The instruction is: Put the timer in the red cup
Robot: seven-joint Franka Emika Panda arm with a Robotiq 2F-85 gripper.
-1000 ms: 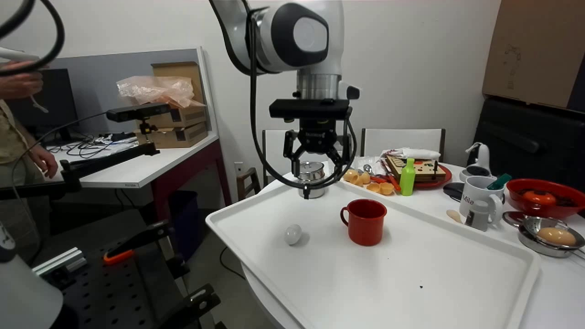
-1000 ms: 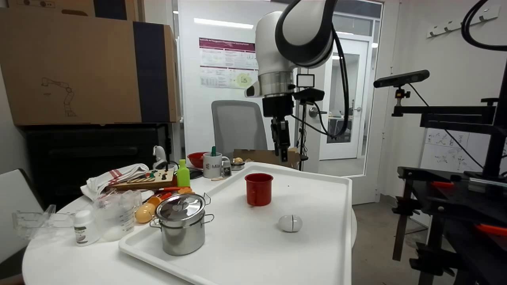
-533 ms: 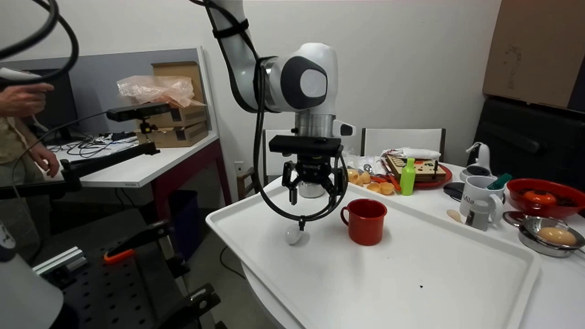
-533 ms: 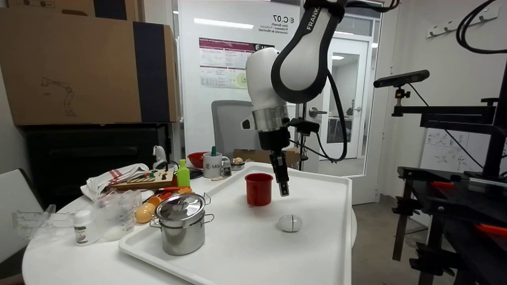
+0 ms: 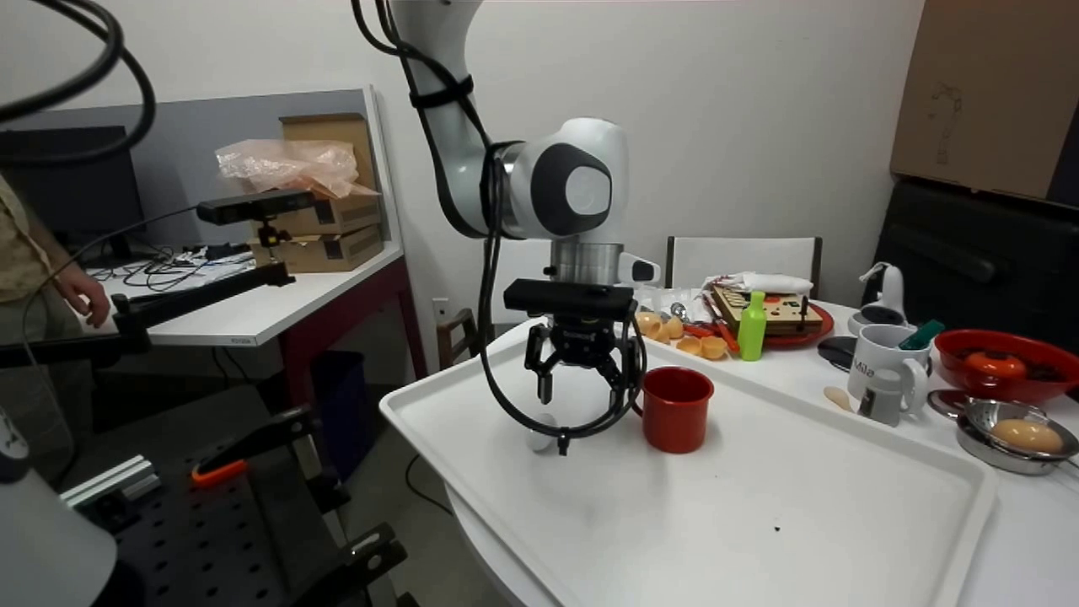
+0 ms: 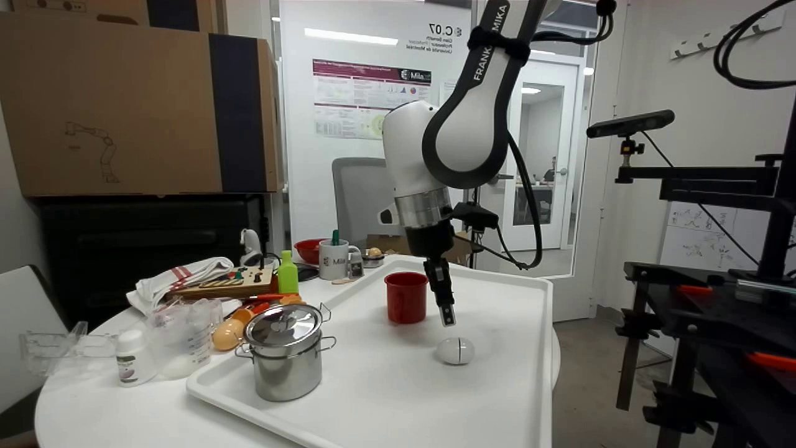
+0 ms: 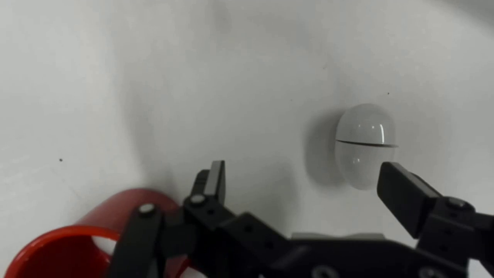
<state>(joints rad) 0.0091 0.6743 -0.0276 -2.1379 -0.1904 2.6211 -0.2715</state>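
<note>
We read FRANKA EMIKA down the robot arm, at the top right of centre in an exterior view, and Mila on the white mug in both exterior views. Mila also ends the heading of the poster in the upper middle, and above it C.07 runs mirror-reversed on the glass panel; the smaller lines beneath we cannot make out. The white bottle at lower left carries a label too small for us to read.

We see a white rimmed tray on a round white table. On the tray the egg-shaped timer lies on its side, right of centre in the wrist view, apart from the upright red cup. The gripper hangs near the timer, above the tray, its fingers spread wide.

Around us are a pale wall, a desk with cardboard boxes at left, and a glazed door at right.
</note>
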